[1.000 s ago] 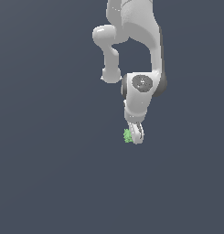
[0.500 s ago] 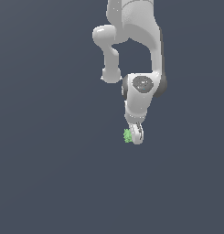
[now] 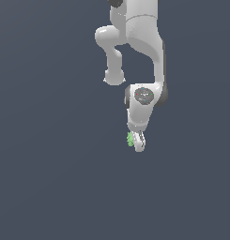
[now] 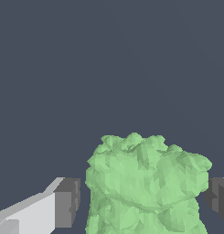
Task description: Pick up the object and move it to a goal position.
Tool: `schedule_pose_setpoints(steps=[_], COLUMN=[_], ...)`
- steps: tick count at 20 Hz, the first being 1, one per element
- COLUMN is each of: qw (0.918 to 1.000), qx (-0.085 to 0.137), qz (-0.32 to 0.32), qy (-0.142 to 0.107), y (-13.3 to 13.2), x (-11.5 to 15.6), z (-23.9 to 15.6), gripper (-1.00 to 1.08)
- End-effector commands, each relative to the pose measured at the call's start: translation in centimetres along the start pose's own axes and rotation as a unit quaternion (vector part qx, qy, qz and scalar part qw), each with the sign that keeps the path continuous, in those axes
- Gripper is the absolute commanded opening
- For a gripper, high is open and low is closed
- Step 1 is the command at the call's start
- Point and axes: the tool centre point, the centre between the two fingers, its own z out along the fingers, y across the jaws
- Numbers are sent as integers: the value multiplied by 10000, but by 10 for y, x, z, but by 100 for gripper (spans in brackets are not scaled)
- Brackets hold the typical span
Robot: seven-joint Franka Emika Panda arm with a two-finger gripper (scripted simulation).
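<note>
Light-green and knobbly, the object sits at the lower end of the white arm, against the tip of the gripper and on the side toward the exterior view's left. In that view the arm descends from the upper edge, bends through a rounded wrist housing with a dark circular face, and ends in the fingers, which point downward; the green lump is far smaller than the wrist housing above it. The background is a uniform dark blue-grey, and no edge or shadow shows whether the object rests on a surface or is raised off one. In the wrist view the object fills the space between the two fingers, its faceted, bumpy surface rising above them. One finger's dark grey pad, carried on a pale grey body, stands just beside the lump with a thin dark gap visible between them; the other pad lies at the opposite flank, touching or nearly touching it. The fingers are thus set apart by about the width of the object and bracket it on both sides; whether they grip it firmly cannot be told.
</note>
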Motion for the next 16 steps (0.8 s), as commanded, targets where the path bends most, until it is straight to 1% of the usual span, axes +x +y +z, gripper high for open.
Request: schedule_pose_setpoints(steps=[1,3,4,16], qw=[10000,10000,10000,10000], qx=[7,7,7,15], qz=[1,1,1,3], qy=[-1,-1,-1,-3], y=[-1,-1,-1,-2], x=[0,0,0,1], z=[6,7,7,5], gripper=[100,100,-100,-100])
